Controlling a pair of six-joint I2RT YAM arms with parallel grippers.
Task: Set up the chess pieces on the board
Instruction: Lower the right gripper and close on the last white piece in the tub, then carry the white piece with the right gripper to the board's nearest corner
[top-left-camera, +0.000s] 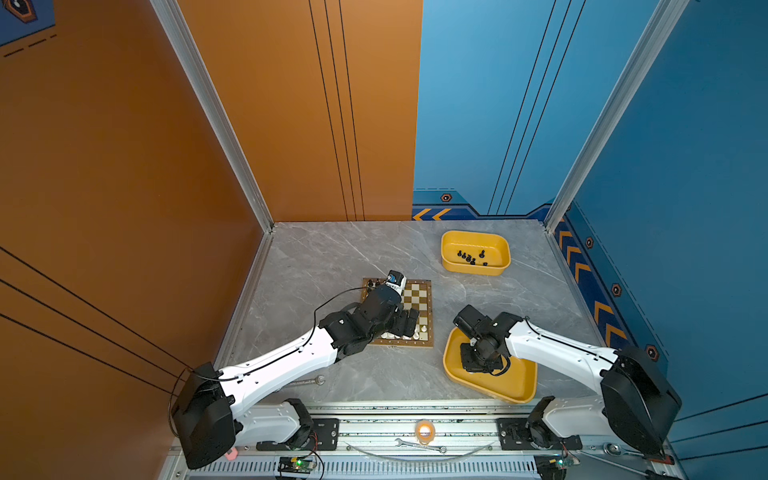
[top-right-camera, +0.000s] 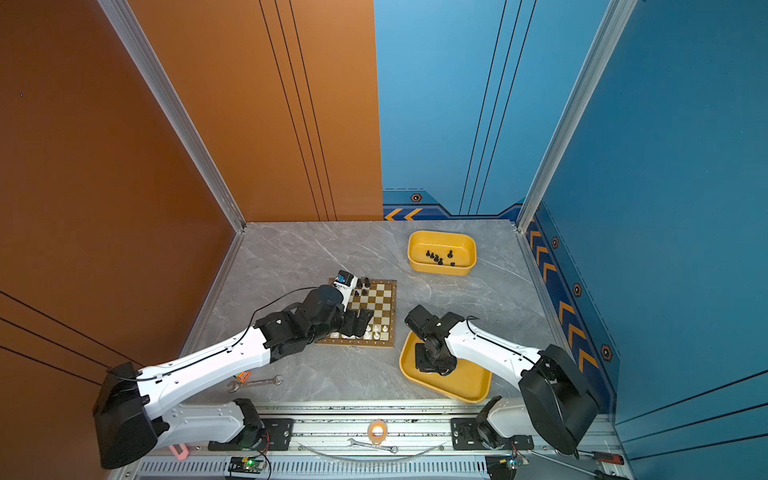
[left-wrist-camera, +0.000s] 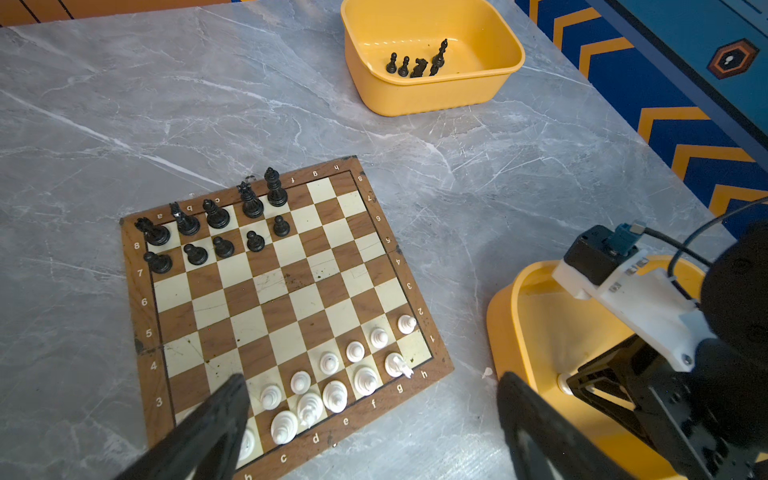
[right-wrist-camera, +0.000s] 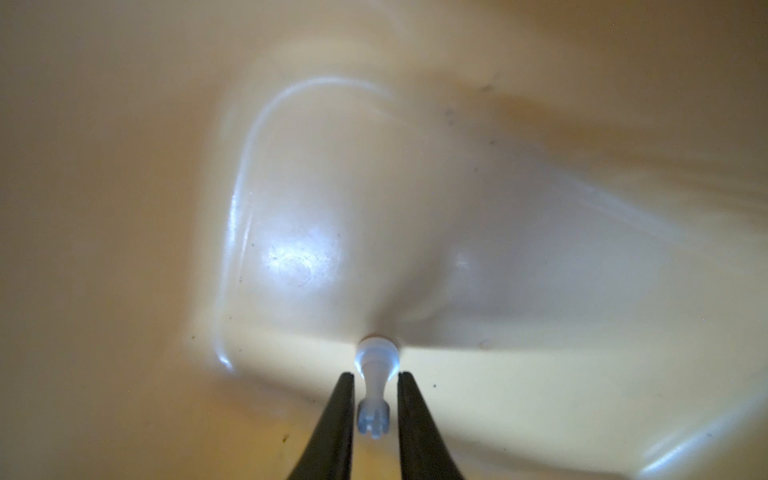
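The board (left-wrist-camera: 291, 307) lies mid-table in both top views (top-left-camera: 424, 291) (top-right-camera: 384, 299). Black chess pieces (left-wrist-camera: 216, 216) stand on two rows at one end and white ones (left-wrist-camera: 332, 395) at the other. My left gripper (left-wrist-camera: 374, 380) hangs wide open over the white end, holding nothing. My right gripper (right-wrist-camera: 376, 376) reaches down into the near yellow tray (top-left-camera: 498, 390). Its fingers straddle a white rook (right-wrist-camera: 375, 357) that lies on the tray floor, with a thin gap on at least one side. Several black pieces (top-left-camera: 469, 257) stay in the far yellow tub (top-left-camera: 476, 239).
A wrench (top-right-camera: 254, 383) lies on the marble near the left arm. A tape roll (top-left-camera: 424, 431) and a second wrench (top-left-camera: 419, 445) sit on the front rail, and a screwdriver (top-right-camera: 602, 457) lies at its right end. Walls close the table's left, back and right sides.
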